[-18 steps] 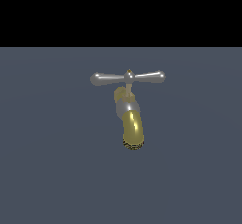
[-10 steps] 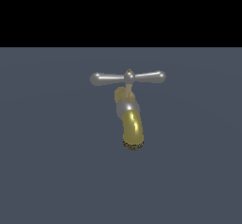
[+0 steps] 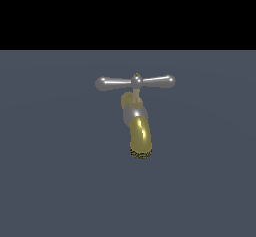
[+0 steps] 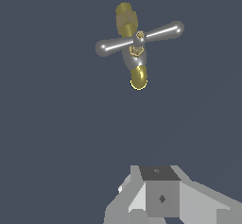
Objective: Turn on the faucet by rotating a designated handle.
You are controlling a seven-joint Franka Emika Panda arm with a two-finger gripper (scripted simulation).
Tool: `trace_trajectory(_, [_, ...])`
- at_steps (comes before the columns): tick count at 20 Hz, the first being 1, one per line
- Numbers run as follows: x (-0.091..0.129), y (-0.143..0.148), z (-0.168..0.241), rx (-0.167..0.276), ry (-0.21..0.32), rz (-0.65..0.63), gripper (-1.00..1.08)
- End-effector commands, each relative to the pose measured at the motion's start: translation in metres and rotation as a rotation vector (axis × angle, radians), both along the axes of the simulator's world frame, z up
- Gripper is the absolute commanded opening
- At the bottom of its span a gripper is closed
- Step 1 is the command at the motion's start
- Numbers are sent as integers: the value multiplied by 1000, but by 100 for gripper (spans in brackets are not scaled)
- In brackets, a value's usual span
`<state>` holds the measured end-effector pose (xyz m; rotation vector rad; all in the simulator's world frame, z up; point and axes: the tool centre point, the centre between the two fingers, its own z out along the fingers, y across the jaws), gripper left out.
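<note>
On the dark grey tabletop [image 3: 50, 181]: gold-spouted faucet [image 3: 140, 136], silver crossbar handle [image 3: 135, 81] spanning 9 to 3 o'clock, unmoved since earlier. My pincer: well apart, state untellable; nothing turned yet.

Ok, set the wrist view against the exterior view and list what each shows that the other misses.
Only the wrist view shows part of the robot's own pale grey blocky gripper body, well apart from the tap; its fingertips are not visible, so open or shut cannot be told. It looks down on the tap from above.

Only the exterior view shows the dark speckled rim at the spout's mouth and a black band above the grey floor.

Both show the small gold-spouted faucet and its slim silver-grey crossbar handle with two knobbed arms, untouched.
</note>
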<state>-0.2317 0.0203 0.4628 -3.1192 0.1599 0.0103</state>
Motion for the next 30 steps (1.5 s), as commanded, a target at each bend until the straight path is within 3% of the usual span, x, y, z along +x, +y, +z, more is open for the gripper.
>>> trace_trajectory(1, [5, 8, -9, 0, 1, -45, -100])
trace_trajectory(17, [61, 58, -81, -2, 3, -396, -100])
trace_trajectory(30, [118, 82, -139, -3, 6, -678, -100])
